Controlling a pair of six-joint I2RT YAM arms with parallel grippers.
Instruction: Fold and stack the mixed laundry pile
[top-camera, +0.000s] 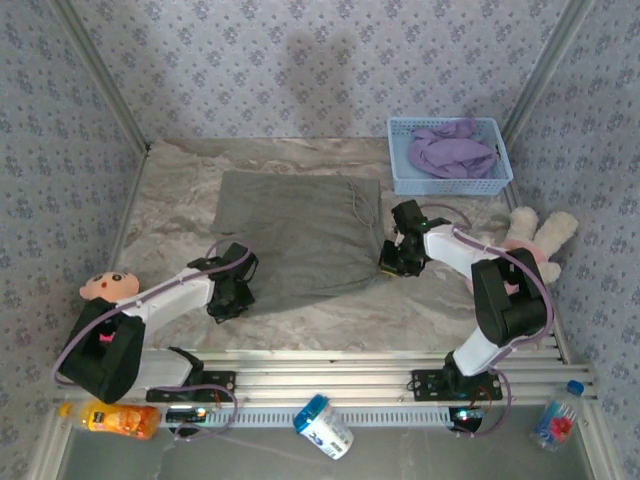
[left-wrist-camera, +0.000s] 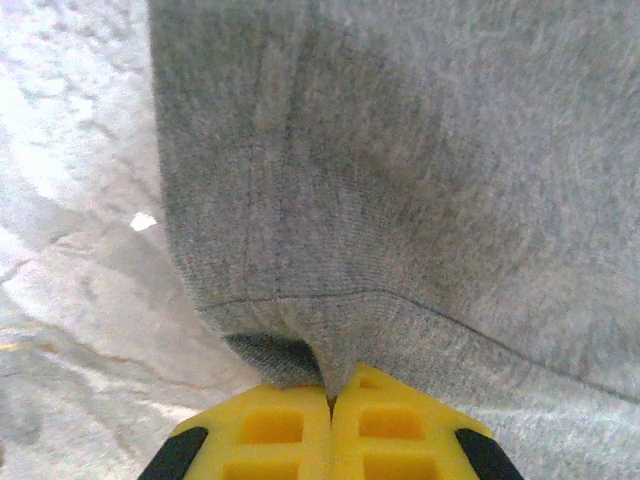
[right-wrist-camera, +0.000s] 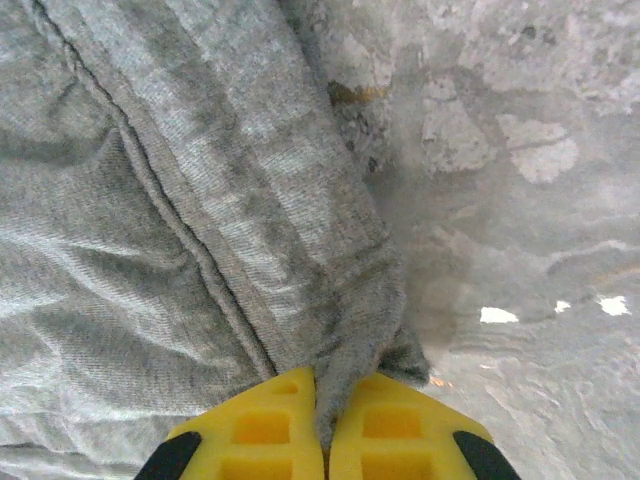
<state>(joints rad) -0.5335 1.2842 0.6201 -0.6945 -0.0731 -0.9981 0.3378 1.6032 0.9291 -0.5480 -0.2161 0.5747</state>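
Note:
The gray garment lies spread flat on the marbled table. My left gripper is shut on its near left corner, and the gray garment runs up from between the yellow fingers. My right gripper is shut on the near right corner, a fold of the gray garment pinched between its yellow fingers. The lavender-purple T-shirt lies crumpled in the light blue basket at the back right.
A pink-and-white plush toy lies by the right arm, and a doll sits by the left arm. An orange bottle, a white-and-blue can and a small bottle lie below the near rail.

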